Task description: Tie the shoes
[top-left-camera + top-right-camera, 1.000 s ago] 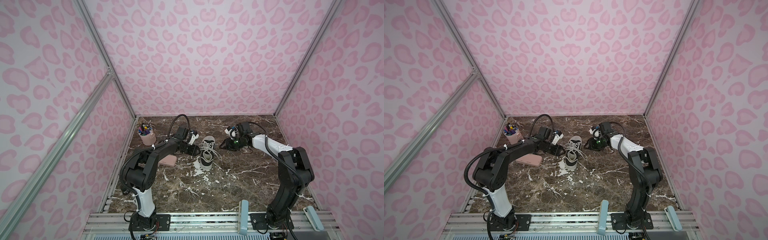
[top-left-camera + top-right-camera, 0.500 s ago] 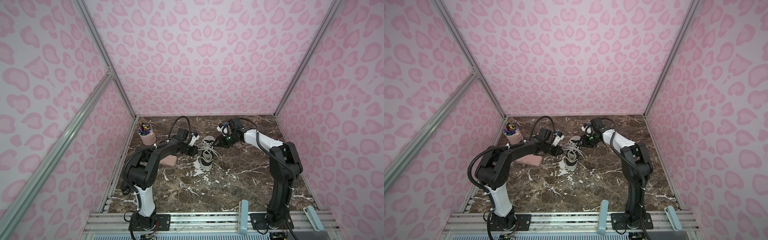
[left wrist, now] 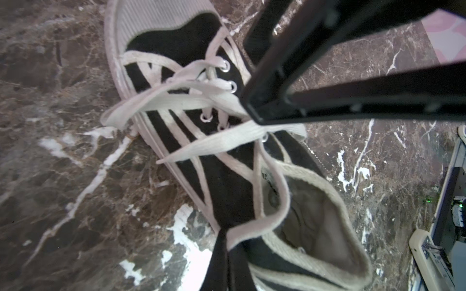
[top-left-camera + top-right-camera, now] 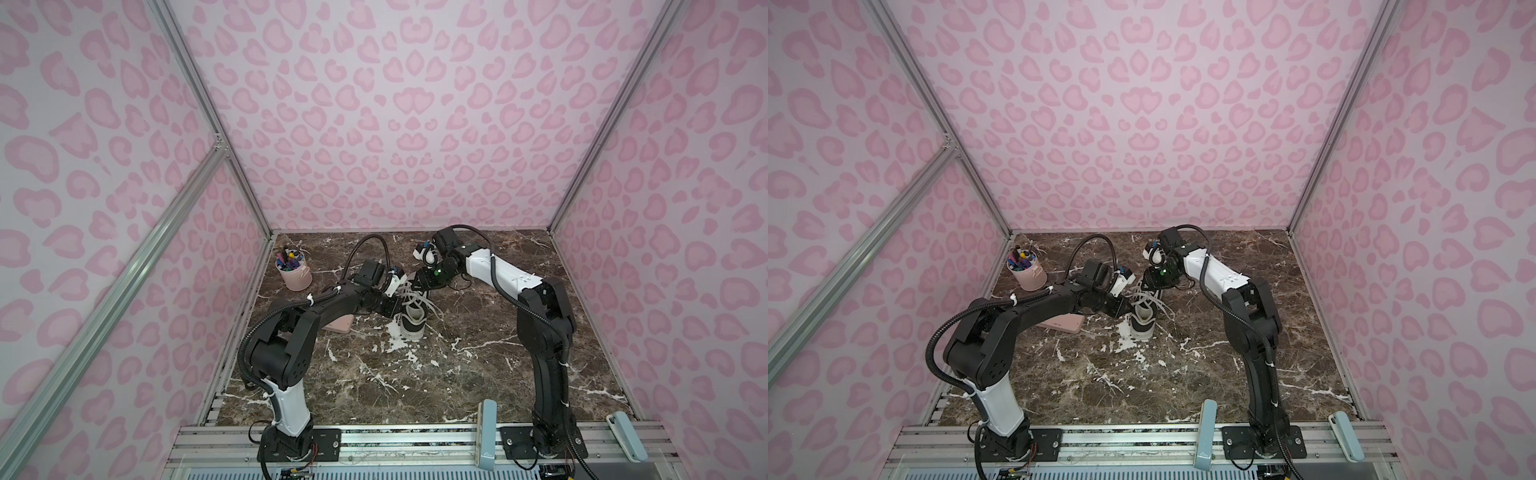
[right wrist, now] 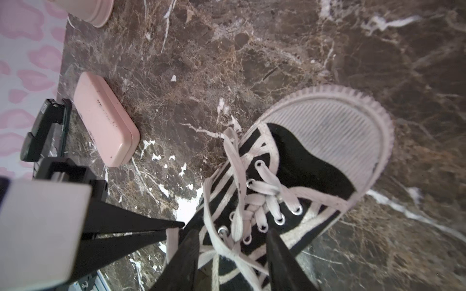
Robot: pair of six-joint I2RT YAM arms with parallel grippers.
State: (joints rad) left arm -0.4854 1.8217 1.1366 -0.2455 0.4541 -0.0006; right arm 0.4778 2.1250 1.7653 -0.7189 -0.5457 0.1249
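the shoe [image 4: 411, 320] is being supported by the marble table [image 4: 415, 386], around its middle but nearer the back edge, toe toward the back edge. a white lace [image 3: 201, 100] is being pinched by the clenched left gripper [image 3: 248, 110]. the right gripper [image 5: 230, 233] is being held spread apart, straddling the lacing.

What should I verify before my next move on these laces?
1. left gripper shut on a lace: ok.
2. right gripper open, straddling the laces: ok.
3. shoe upright on the table: ok.
4. Bow tied: not ok, the laces lie loose.
5. pink case apart from the shoe: ok.
6. Which lace end the left gripper holds: cannot tell.
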